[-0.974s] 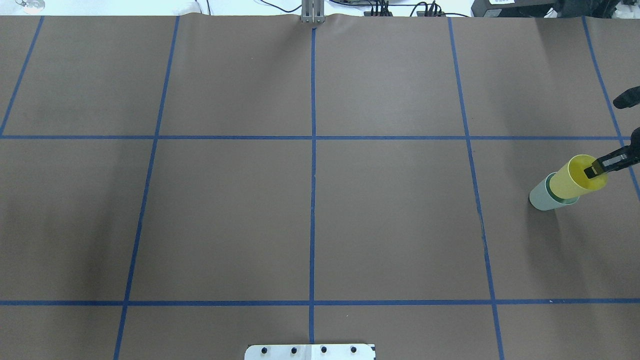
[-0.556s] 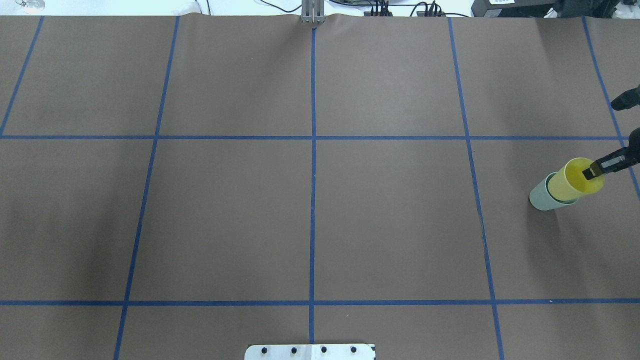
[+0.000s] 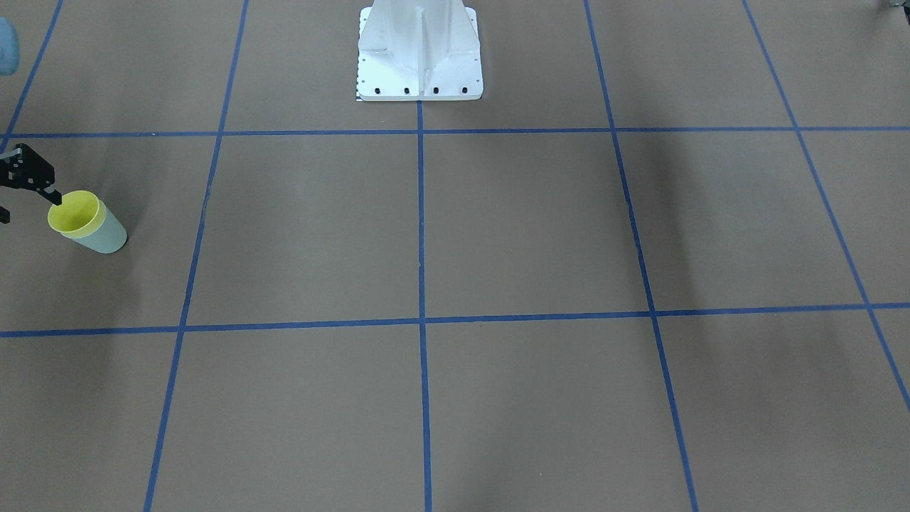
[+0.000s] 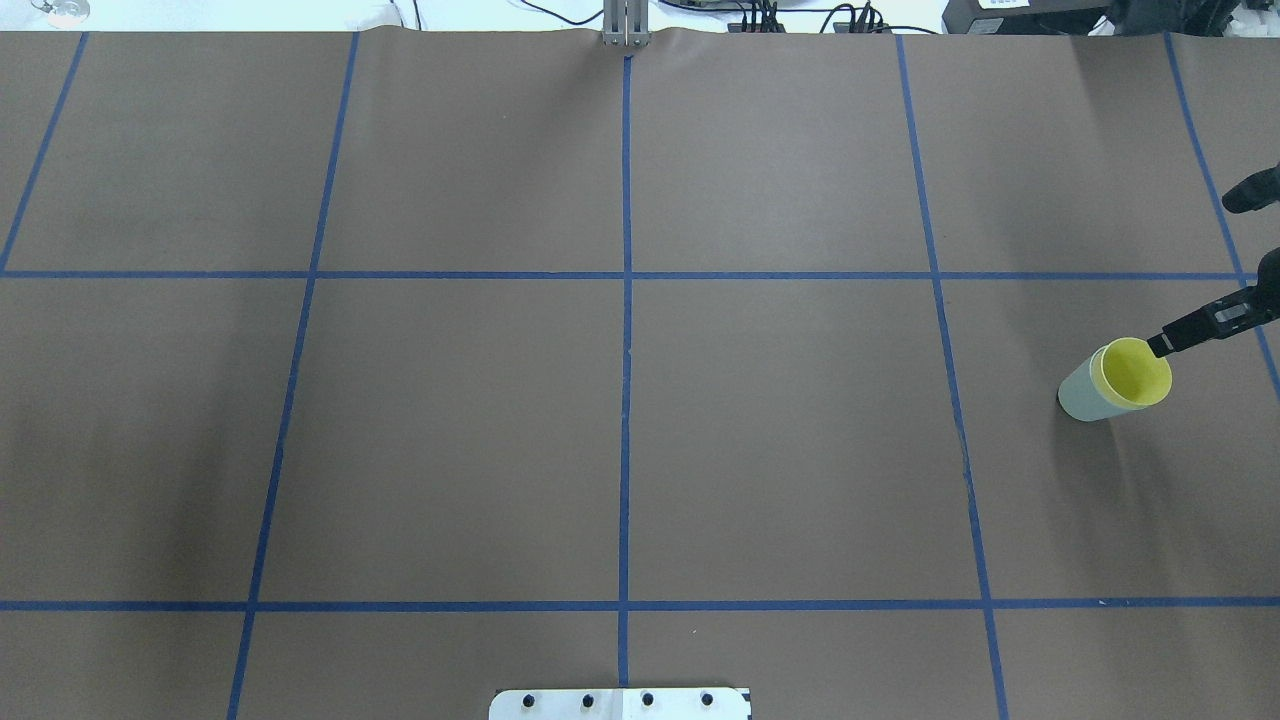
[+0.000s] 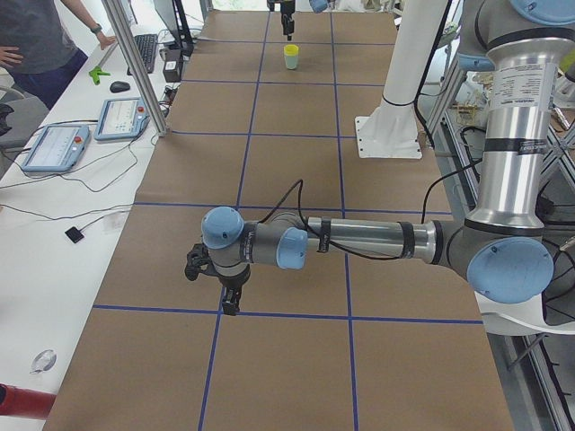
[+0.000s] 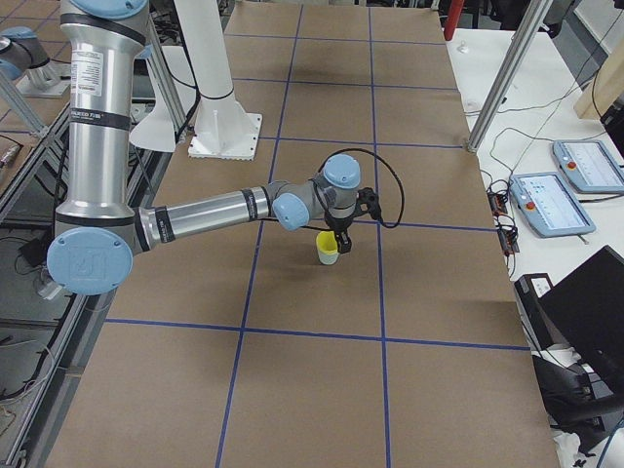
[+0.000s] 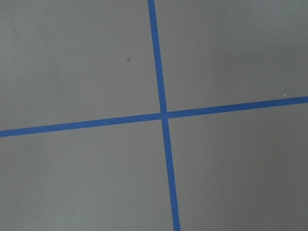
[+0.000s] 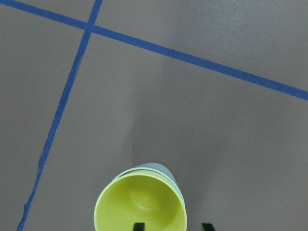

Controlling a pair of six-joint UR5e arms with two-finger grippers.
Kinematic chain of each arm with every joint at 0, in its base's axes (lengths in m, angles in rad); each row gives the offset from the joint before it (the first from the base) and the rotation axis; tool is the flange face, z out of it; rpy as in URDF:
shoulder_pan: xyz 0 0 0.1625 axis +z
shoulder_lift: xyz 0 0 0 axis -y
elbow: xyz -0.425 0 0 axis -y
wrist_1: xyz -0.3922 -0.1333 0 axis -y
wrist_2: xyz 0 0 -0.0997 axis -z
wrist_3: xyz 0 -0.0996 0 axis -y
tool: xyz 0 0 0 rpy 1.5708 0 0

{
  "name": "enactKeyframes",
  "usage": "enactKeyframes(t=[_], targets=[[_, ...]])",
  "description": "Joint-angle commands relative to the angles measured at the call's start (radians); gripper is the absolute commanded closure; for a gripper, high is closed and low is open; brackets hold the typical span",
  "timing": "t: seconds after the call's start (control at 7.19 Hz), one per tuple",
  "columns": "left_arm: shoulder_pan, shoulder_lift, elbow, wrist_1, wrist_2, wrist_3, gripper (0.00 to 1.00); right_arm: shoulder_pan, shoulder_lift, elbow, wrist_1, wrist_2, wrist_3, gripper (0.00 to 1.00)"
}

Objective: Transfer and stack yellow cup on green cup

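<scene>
Yellow cup (image 4: 1135, 372) sits nested deep in the green cup (image 4: 1078, 395), upright, far out on the robot's right. Right gripper (image 8: 173, 226) hovers just above its rim, fingers spread, not pinching. Left gripper (image 5: 230, 301) hovers well apart; spread or pressed together, I cannot tell. Light, thin, slick plastic, I'd say: grip the rim wall, gently.

The table (image 4: 460, 440), brown and seemingly paper-covered, gridded with blue tape (image 4: 626, 400), carries the green cup (image 4: 1078, 397) and a white pedestal (image 3: 419, 57).
</scene>
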Motion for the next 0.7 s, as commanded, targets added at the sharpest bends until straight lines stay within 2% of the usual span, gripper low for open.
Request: enactKeyframes(t=[0.0,0.14,0.42,0.56], targets=[[-0.001,0.018,-0.011,-0.001,0.001,0.002,0.0,0.106,0.006,-0.033,-0.018,-0.03,-0.038,0.01],[-0.001,0.02,-0.023,0.002,0.001,0.003,0.0,0.162,-0.001,-0.042,-0.064,-0.039,-0.152,0.01],[-0.009,0.018,-0.022,0.003,0.003,0.033,0.0,0.309,0.012,-0.042,-0.267,-0.041,-0.408,0.01],[-0.054,0.017,-0.025,0.078,0.003,0.126,0.0,0.366,0.012,-0.043,-0.323,-0.041,-0.452,0.01]])
